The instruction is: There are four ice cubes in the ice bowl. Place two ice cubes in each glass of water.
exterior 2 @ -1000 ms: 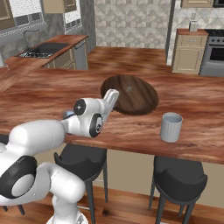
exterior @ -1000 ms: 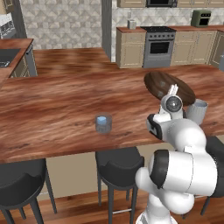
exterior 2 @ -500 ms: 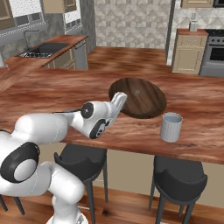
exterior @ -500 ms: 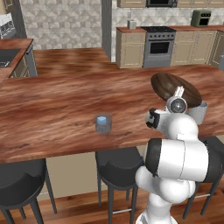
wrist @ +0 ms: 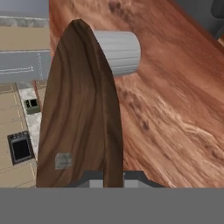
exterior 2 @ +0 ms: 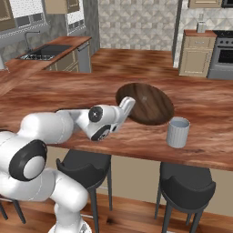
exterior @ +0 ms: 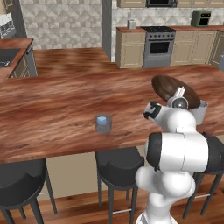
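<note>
Jaws pinch the near rim of the ice bowl (exterior 2: pixel 148 103) — the gripper (exterior 2: pixel 128 104) has it tilted up off the wooden counter (exterior: pixel 57 109). Paler tumbler (exterior 2: pixel 177 132) stands just right of the bowl; darker tumbler (exterior: pixel 103 123) sits well apart, left.

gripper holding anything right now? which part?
Yes: the gripper is shut on the ice bowl, pinching its near rim, with the bowl tilted up off the counter.
</note>
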{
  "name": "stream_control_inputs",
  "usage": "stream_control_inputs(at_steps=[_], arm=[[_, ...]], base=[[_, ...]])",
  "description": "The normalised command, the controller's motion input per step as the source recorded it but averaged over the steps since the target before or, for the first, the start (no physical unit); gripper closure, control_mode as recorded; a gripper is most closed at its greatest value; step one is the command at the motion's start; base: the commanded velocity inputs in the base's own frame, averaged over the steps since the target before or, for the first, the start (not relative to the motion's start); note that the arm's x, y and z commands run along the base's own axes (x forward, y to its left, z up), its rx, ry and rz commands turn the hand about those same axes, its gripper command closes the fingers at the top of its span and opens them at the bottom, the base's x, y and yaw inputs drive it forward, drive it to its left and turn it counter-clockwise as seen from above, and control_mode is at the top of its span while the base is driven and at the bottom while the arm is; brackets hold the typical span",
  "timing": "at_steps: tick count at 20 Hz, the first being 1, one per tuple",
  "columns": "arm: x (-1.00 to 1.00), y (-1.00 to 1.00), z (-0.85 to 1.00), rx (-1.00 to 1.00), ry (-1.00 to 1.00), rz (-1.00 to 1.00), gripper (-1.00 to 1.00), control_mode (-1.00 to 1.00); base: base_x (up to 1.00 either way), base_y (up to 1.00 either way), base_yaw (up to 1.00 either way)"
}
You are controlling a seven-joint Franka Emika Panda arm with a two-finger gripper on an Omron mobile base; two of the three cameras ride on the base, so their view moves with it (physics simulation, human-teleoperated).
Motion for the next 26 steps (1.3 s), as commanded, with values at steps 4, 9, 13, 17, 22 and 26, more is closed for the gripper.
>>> stream_control_inputs(at_steps=[4,9,13,17,22,26], arm=[[0.04,0.0,0.0,0.1,0.06,0.0,1.0,-1.0],[0.03,0.0,0.0,0.03,0.0,0.0,1.0,-1.0],[0.28,-0.01,0.0,0.0,0.0,0.0,1.0,-1.0],[0.48,0.0,0.0,0.01,0.0,0.0,1.0,-1.0],[0.42,-0.09,0.0,0.08,0.0,0.02,1.0,-1.0],[0.52,-0.4,0.0,0.05,0.0,0.03,1.0,-1.0]], base=[[0.0,0.0,0.0],[0.0,0.0,0.0],[0.0,0.0,0.0],[0.0,0.0,0.0],[0.0,0.0,0.0],[0.0,0.0,0.0]])
